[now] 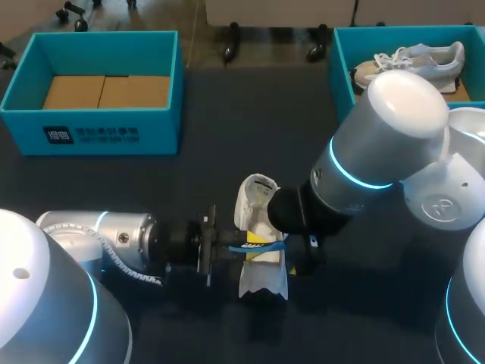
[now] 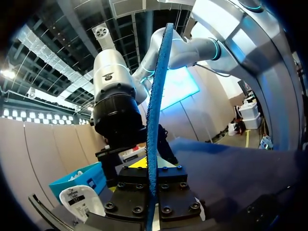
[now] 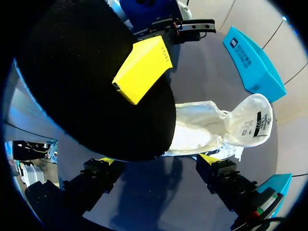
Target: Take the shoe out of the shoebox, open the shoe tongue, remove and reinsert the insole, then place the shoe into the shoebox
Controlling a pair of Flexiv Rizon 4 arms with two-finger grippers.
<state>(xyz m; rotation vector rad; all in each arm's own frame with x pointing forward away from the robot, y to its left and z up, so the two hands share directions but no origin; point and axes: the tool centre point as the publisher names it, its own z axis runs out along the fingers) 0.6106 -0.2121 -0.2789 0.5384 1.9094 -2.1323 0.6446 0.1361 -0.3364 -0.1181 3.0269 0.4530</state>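
**Shoe lies near to far; insole held crosswise over it**

Head view: the white shoe sits in the middle of the worktop. Its long axis runs near to far, and the tongue is folded out at the far end. The left arm comes in from the left. The left gripper is over the shoe's middle, its fingers pinching the insole, which shows as a thin blue strip running left to right across the shoe. The right arm hangs just right of the shoe and hides its own fingers here.

Left wrist view: the insole is seen edge-on, rising straight out from the left gripper, whose fingers press on it from both sides. The shoe's tongue shows below and beside the gripper.

Right wrist view: the right gripper has its fingers spread wide with nothing pinched between them. Both tips lie just beside one long side of the shoe; whether they touch it cannot be told. The insole's black face hangs over the heel end, with one yellow fingertip of the left gripper flat on it.

Reinsertion appears to turn on the insole's length crossing the shoe's. The left arm would likely need to swing the insole into line with the opening. The right arm, close by the shoe's side, seems best placed to steady it.
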